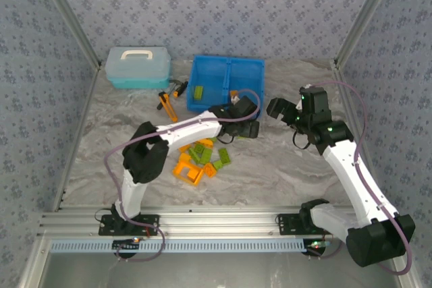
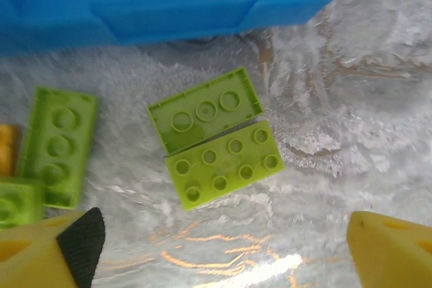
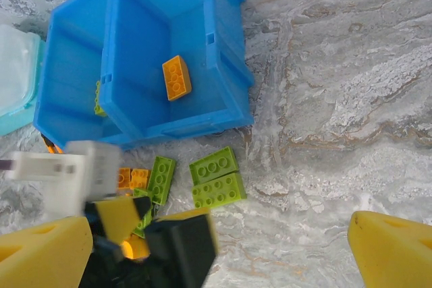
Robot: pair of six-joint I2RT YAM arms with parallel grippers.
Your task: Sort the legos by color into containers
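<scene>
Left wrist view: wide-open, empty left end effector [image 2: 223, 241] above glossy rectangular lime-green legos [image 2: 225, 164] on marbled tabletop [image 2: 351, 99].

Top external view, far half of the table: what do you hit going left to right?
Pale blue lidded plastic case with white handle → slim orange-and-black hand tool → bright blue two-compartment plastic bin → right end effector.

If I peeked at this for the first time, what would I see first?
Probably the bright blue bin at the back of the table, with one orange brick in its right half and one green brick in its left. Next, the jumble of orange and green legos in front of it, with the left gripper open above two green ones.
</scene>
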